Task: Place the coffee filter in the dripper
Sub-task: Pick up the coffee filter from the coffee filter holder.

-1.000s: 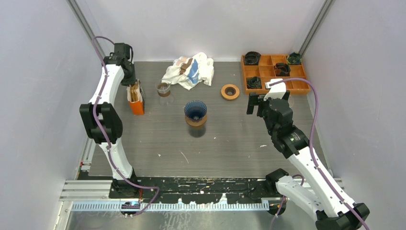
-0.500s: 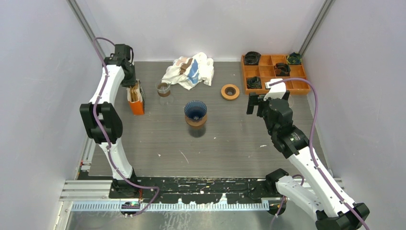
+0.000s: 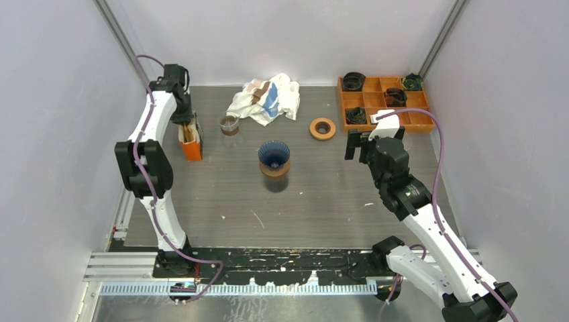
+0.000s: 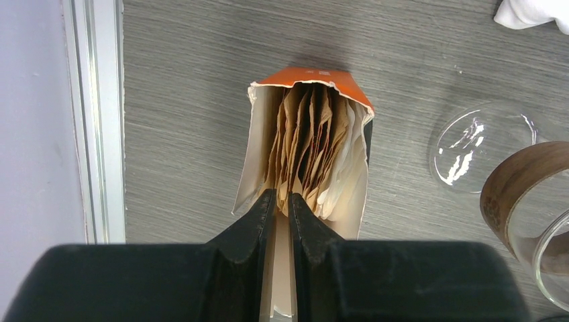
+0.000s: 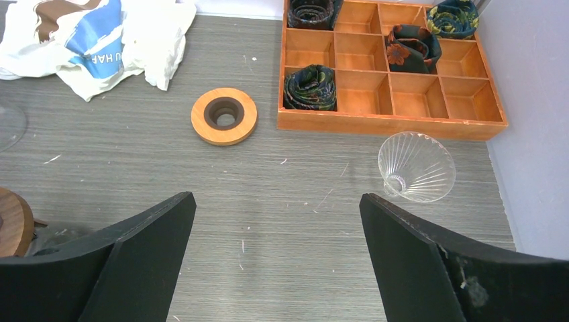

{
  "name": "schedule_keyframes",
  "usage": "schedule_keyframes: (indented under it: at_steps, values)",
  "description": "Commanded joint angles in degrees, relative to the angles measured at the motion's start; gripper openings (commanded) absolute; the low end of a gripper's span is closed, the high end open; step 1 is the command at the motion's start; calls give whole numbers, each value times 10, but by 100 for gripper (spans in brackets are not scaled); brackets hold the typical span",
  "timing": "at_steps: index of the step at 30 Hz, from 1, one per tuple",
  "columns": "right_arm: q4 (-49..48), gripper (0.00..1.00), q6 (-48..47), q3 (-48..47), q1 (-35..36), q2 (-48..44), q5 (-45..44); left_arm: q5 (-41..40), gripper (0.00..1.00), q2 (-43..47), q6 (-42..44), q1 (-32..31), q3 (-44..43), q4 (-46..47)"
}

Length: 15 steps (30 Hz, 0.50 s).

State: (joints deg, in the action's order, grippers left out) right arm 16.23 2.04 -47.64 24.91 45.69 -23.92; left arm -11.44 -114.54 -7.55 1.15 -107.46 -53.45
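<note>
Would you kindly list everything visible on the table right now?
filter box: one, orange, far left, holding brown coffee filters
glass carafe: one, clear, wooden collar, beside box
cloth: one, white-blue-brown, far centre
dripper: one, blue, wooden base, centre
wooden ring: one, tan, right of centre
tray: one, orange, far right, four dark rolls
glass dripper: one, clear, before tray
left pincer: black, nearly shut, just above the filters
right pincer: black, open
</note>
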Motion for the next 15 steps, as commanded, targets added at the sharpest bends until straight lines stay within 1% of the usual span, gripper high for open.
schedule_keyframes:
  at_steps: [1,15]
  values:
    - [-37,100,1,-3,1,-2,1,-9,13,-5,-4,-1,-11,10]
    - [-37,100,2,-1,1,-3,6,-11,13,-12,-4,-1,-17,6]
